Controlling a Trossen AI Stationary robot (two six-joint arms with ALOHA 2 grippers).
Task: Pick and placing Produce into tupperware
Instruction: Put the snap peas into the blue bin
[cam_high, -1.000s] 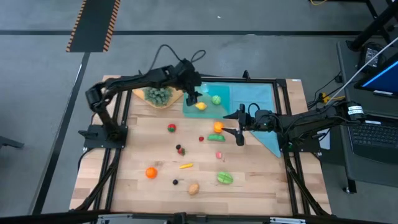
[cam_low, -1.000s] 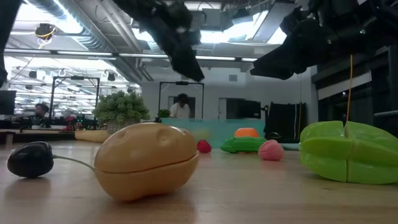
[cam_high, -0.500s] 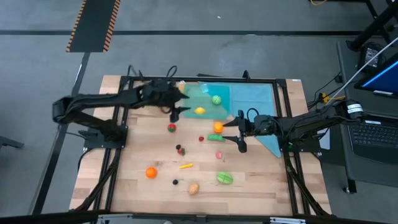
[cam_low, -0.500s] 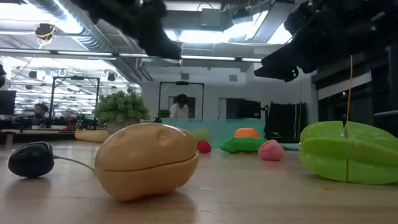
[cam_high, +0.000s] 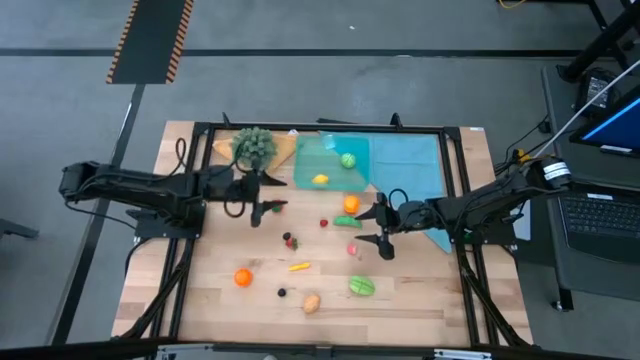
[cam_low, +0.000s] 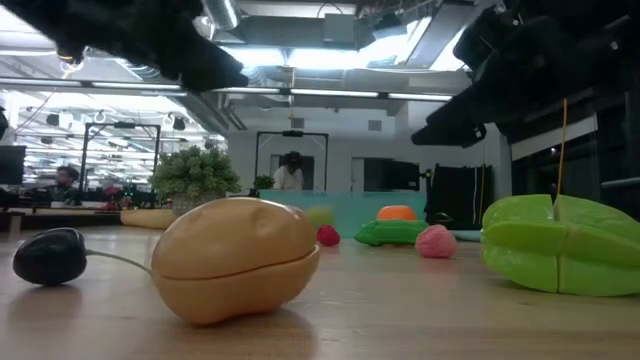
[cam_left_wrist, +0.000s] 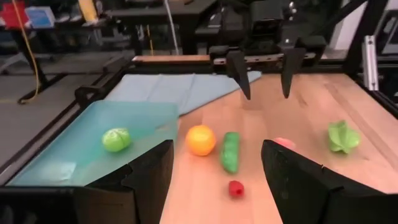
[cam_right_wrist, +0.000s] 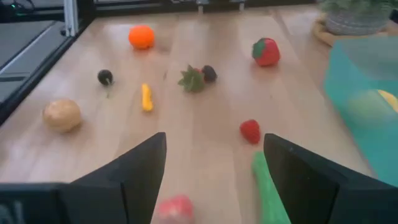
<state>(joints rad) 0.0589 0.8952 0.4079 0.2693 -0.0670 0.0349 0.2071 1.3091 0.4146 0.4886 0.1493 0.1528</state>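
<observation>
Tupperware (cam_high: 332, 164) of clear teal plastic sits at the table's far edge, holding a yellow lemon (cam_high: 320, 179) and a green toy (cam_high: 347, 159). Left gripper (cam_high: 264, 209) hovers just off the container's near-left corner, fingers spread and empty. Right gripper (cam_high: 380, 226) hangs off its near-right corner, also spread and empty, beside the orange (cam_high: 351, 203) and green cucumber (cam_high: 347, 221). Nearer than the container lie a potato (cam_high: 311, 302), a second orange (cam_high: 242, 277) and a split green fruit (cam_high: 361, 286).

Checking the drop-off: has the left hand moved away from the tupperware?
Yes. The left hand has pulled back off the tupperware toward its own side, open.
</observation>
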